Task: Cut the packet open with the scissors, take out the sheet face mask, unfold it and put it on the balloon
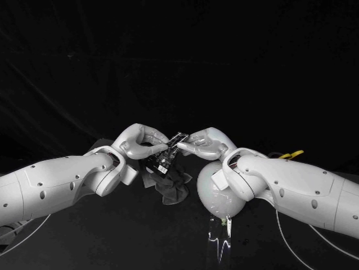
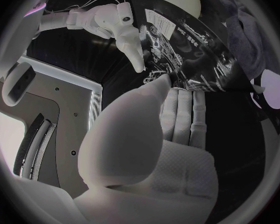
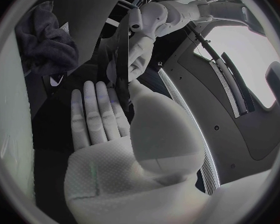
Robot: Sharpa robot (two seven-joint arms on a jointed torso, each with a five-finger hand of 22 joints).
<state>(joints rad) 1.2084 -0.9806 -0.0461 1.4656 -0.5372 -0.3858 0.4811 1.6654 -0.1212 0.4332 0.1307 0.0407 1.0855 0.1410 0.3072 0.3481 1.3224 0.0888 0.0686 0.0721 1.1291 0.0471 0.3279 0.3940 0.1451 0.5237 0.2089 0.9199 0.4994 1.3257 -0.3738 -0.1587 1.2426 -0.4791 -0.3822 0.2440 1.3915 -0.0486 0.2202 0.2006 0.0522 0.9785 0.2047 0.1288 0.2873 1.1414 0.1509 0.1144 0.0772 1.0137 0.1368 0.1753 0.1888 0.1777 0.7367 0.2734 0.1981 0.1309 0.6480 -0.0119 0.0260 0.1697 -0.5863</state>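
Both hands meet above the middle of the table and hold a black printed packet (image 1: 170,151) between them. My left hand (image 1: 139,142) grips its left side and my right hand (image 1: 202,143) pinches its right side. In the left wrist view the packet (image 2: 190,55) lies against my left hand's fingers (image 2: 180,109), with the right hand (image 2: 124,27) touching its edge. In the right wrist view the packet (image 3: 118,64) is seen edge-on. A dark crumpled cloth sits below the packet; whether it hangs from it I cannot tell. The white balloon (image 1: 218,194) stands under my right forearm.
Scissors with yellow handles (image 1: 291,154) lie behind my right arm. Thin white cables (image 1: 297,247) run over the table on the right, and another curves at the front left. A shiny streak (image 1: 218,239) lies on the table in front of the balloon.
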